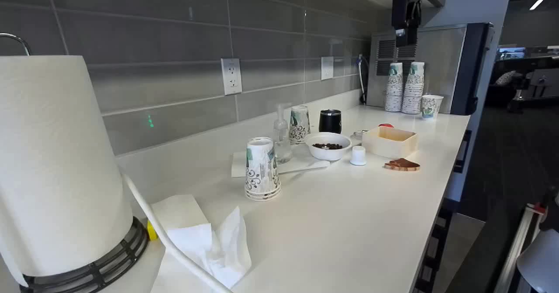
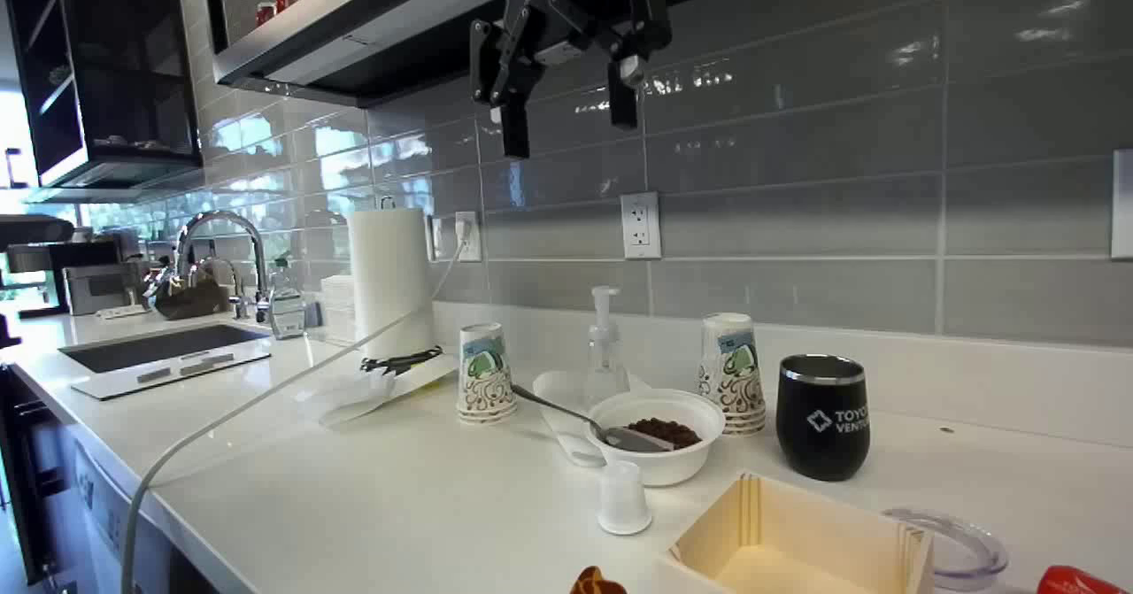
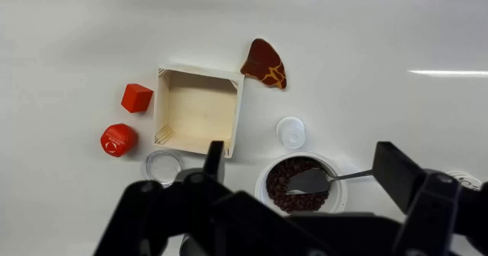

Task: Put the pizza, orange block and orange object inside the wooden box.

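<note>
- Fingers (image 2: 515,132) spread wide apart, my hand (image 2: 569,127) hangs at the top of the frame in an exterior view, well above the counter (image 2: 381,505).
- Wooden box (image 3: 202,111): I see it left of the middle in my wrist view, standing on the counter with its pale floor facing me.
- Pizza (image 3: 267,63): brown with orange streaks, it lies flat on the counter at the upper middle of that frame, outside the box, just beside its upper right corner; I cannot tell whether the two touch.
- Orange block (image 3: 136,98): reddish, on the counter at the left of my wrist view, just beside the box but apart from it.
- Orange object (image 3: 119,139): rounded, with white lettering, just below the block in the same frame.
- Clear lid (image 3: 164,167): near the box's lower left corner.
- White bowl (image 3: 337,195): lower middle of my wrist view, holding dark brown bits (image 3: 280,195); a spatula (image 3: 309,181) rests in it, its handle sticking out over the rim to the right.
- White cup (image 2: 624,497): small, wide end down, near the bowl.
- Black tumbler (image 2: 823,417): at the right of an exterior view, beside a stack of paper cups (image 2: 733,373).
</note>
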`<state>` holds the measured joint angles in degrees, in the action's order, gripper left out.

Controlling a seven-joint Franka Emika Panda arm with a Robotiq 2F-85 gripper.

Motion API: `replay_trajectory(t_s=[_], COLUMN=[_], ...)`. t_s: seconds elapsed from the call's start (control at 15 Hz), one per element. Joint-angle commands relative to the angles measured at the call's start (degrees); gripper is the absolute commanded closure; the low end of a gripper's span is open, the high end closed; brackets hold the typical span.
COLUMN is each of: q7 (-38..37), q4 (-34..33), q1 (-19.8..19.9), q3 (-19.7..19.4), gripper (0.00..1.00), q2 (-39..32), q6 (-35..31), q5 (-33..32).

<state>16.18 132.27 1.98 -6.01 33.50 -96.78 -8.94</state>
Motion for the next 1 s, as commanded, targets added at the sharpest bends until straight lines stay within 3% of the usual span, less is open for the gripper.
replay_trajectory(t_s=[0.0,0.47,0.93], q7=[-0.14,-1.27,-22.32], q4=[-0.20,0.58,12.49], q1=[-0.35,-0.06,2.63], q3=[-0.25,-0.12,3.61], gripper=[0.00,0.00,0.00], q2=[-0.03,0.07,2.39], q6=[0.18,-0.57,-6.88], q5=[-0.12,-0.10,2.15])
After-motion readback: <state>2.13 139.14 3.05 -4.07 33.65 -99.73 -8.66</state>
